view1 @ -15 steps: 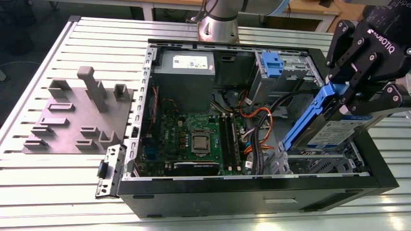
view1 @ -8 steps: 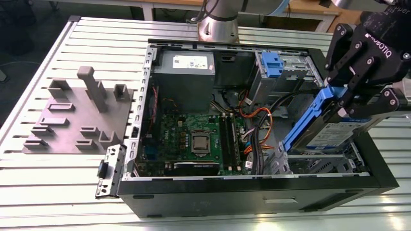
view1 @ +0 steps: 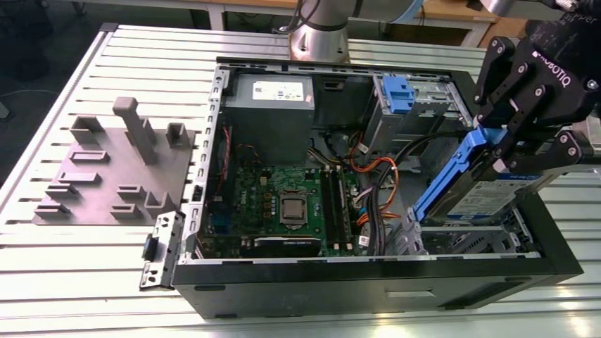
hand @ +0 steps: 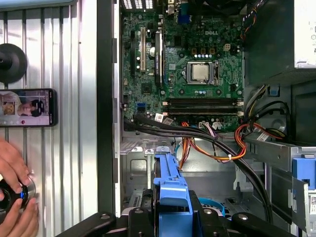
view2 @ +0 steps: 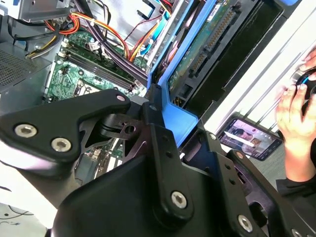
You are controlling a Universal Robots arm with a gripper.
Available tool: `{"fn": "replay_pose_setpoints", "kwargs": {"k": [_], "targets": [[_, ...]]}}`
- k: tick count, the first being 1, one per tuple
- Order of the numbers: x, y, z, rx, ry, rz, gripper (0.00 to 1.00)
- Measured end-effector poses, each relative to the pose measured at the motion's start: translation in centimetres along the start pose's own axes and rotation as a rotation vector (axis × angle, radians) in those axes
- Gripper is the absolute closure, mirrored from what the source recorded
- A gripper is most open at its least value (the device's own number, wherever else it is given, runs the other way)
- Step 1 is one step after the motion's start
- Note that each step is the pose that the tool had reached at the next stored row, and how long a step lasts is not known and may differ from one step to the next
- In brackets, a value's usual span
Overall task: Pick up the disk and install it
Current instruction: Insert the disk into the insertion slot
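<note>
So I've got my gripper (view1: 511,144) clamped on the disk (view1: 488,189) by its blue bracket, one finger on each side. It's hanging tilted on edge over the drive cage (view1: 469,239) at the front corner of the open computer case (view1: 376,271), I reckon so it can slide in edgewise. Count so far: one disk, one motherboard (hand: 190,69), one power supply (view1: 270,98), one phone (hand: 25,107) on the table beside a person's hands (hand: 15,197).

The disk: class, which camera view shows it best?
The exterior view: the disk, with its label and blue bracket, hangs tilted in the hand above the case. The wrist views catch mainly its blue bracket and underside.
</note>
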State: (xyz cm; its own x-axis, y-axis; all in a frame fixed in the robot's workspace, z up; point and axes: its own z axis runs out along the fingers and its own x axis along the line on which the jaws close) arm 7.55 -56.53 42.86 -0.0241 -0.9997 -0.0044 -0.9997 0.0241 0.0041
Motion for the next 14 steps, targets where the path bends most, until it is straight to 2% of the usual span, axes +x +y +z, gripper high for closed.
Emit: {"fn": "replay_pose_setpoints", "kwargs": {"k": [9,11,12,14], "targets": [[0.00,0.00,0.17,0.0006,-0.0002,0.000,0.64],[0.00,-0.01,0.46,0.0021,-0.0002,0.000,0.62],[0.01,-0.01,0.64,0.0026,-0.0001,0.000,0.56],[0.01,-0.01,1.00,0.0036,0.0000,0.000,0.56]]}}
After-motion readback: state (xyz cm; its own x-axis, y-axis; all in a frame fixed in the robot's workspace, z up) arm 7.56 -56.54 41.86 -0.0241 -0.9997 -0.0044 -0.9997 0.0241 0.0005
